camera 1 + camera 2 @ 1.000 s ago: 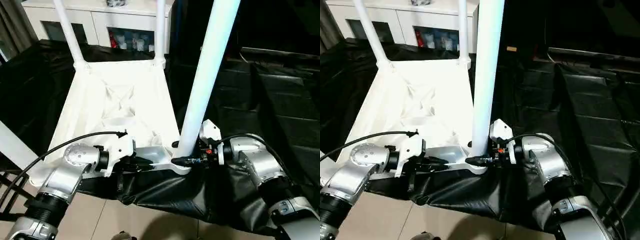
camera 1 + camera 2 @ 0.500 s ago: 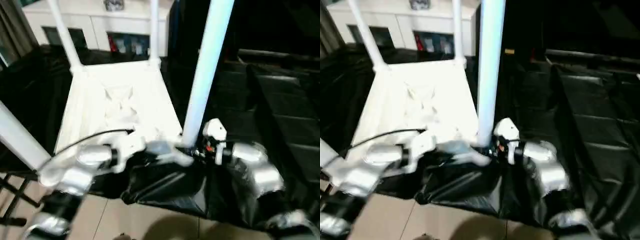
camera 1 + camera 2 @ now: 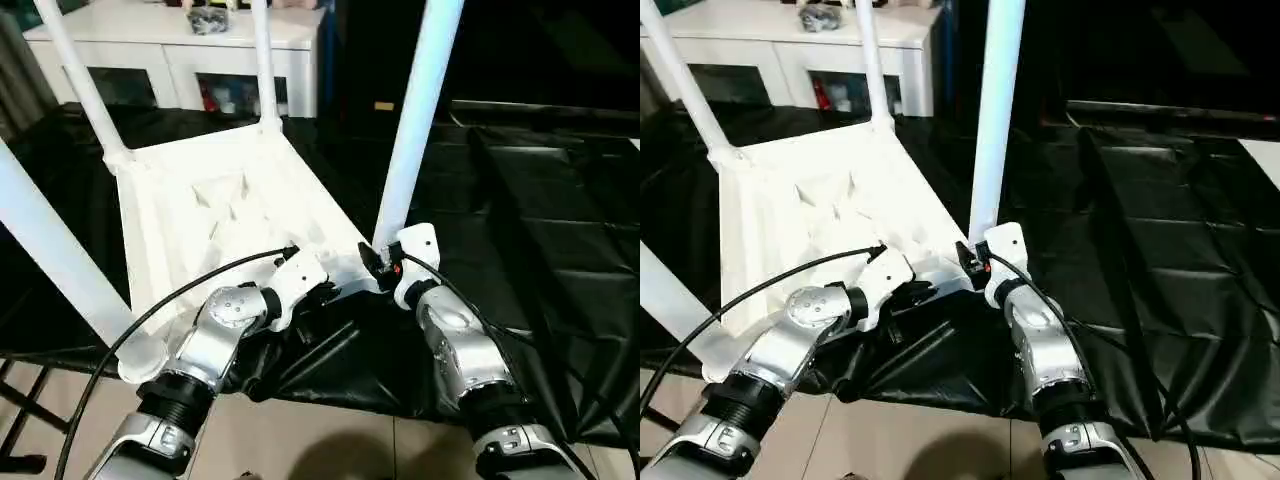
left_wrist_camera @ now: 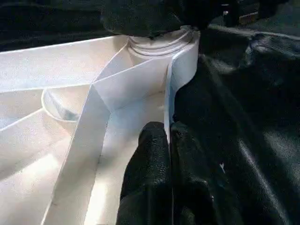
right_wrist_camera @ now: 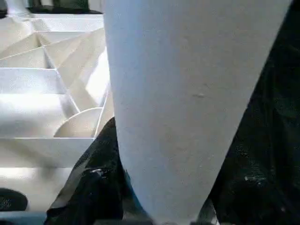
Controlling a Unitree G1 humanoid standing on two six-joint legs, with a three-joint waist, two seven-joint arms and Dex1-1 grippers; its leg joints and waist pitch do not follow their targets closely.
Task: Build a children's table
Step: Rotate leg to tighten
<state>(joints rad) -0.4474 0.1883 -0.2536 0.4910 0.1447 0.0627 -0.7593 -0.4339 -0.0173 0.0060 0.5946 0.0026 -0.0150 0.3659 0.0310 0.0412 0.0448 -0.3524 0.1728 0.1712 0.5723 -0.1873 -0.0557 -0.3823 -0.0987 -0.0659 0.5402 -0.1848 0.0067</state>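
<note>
A: Status? Biggest first.

B: Tabletop [image 3: 210, 215] lies underside up on black sheeting [image 3: 560, 230], rotated slightly, with one edge facing the robot. Cabinet [image 3: 190, 50] sits behind it. All four legs stand in corner sockets: far-left leg [image 3: 80, 90], far-right leg [image 3: 262, 60], near-left leg [image 3: 50, 250], near-right leg [image 3: 415, 120].

A: Grippers?

B: Left gripper [image 4: 166, 140] is pinched shut on the tabletop's thin rim wall, one finger inside, one outside, close to the near-right socket [image 4: 159, 42]. Right gripper [image 3: 378, 262] is clamped around the near-right leg at its base, fingers spread by the tube's width.

A: Arm pose?

B: Both forearms reach forward and converge on that corner. The left comes in from the side along the edge; the right runs nearly straight ahead.

A: Risks?

B: My read: the leg may not be fully seated, so it could tip or pop out if released early. The rim wall is thin, so the left pinch could slip and let the top slide on the slick sheet. Any pull on the tall leg could also lever the whole top.
</note>
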